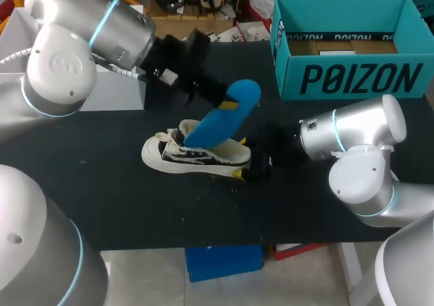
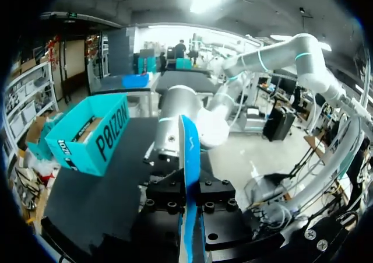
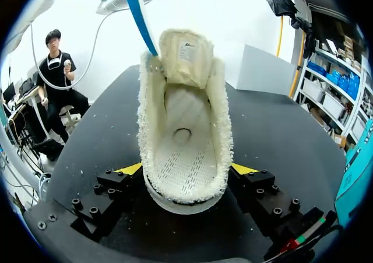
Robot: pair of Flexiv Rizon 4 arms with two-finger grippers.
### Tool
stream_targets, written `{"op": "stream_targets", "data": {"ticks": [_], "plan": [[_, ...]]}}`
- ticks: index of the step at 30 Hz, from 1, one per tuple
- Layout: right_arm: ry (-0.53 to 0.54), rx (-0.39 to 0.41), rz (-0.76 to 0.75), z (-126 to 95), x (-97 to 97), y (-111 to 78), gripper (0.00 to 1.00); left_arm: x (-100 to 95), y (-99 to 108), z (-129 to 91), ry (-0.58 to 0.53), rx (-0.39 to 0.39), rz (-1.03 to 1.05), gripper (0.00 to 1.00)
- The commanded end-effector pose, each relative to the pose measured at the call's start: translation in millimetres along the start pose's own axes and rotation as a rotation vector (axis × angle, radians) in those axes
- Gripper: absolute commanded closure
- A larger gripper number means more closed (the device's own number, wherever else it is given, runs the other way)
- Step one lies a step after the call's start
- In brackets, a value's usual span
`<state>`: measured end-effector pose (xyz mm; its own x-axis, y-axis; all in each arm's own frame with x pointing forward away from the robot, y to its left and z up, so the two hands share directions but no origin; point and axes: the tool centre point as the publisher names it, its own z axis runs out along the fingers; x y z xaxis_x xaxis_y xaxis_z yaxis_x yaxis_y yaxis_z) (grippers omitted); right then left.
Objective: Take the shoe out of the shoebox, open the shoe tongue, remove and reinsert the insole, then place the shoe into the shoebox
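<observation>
The black tabletop (image 1: 102, 204) carries everything, and we place the rest by the shoe (image 1: 196, 158), a white and black sneaker standing on its sole near the middle. The teal shoebox (image 1: 352, 75) stands open and well apart from the shoe, out past its heel end. The blue insole (image 1: 227, 116) is out of the shoe and slants up over it, its low end by the collar near the raised tongue; we cannot tell whether it touches there. The shoe's footbed lies bare inside the fleecy lining. Our left pincer (image 1: 227, 102) is closed narrowly on the insole's upper part, above the shoe. Our right pincer (image 3: 186, 168) stands wide at the heel, one yellow tip pressed to each side of it, bracing the shoe. We judge removal to be the step in hand. The soft insole could snag on the lining or tongue and fold instead of coming clear. That pull could also swing the shoe, since it is gripped only at the heel.
</observation>
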<state>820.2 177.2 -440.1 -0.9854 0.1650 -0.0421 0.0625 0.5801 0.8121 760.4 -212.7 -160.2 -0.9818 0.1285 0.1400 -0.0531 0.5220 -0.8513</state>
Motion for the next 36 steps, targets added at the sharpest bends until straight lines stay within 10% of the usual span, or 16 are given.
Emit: {"op": "stream_targets", "data": {"ticks": [1,9,30,36], "plan": [[-0.001,0.003,0.002,2.8,0.5,-1.3,1.0,4.0,-22.8,-19.0,0.04,0.056,-0.014,1.0],[-0.001,0.003,0.002,2.8,0.5,-1.3,1.0,9.0,-53.9,-47.2,0.194,0.233,-0.085,1.0],[-0.001,0.003,0.002,2.8,0.5,-1.3,1.0,9.0,-53.9,-47.2,0.194,0.233,-0.085,1.0],[-0.001,0.003,0.002,2.8,0.5,-1.3,1.0,17.0,-57.7,-61.4,0.155,0.366,-0.198,1.0]]}}
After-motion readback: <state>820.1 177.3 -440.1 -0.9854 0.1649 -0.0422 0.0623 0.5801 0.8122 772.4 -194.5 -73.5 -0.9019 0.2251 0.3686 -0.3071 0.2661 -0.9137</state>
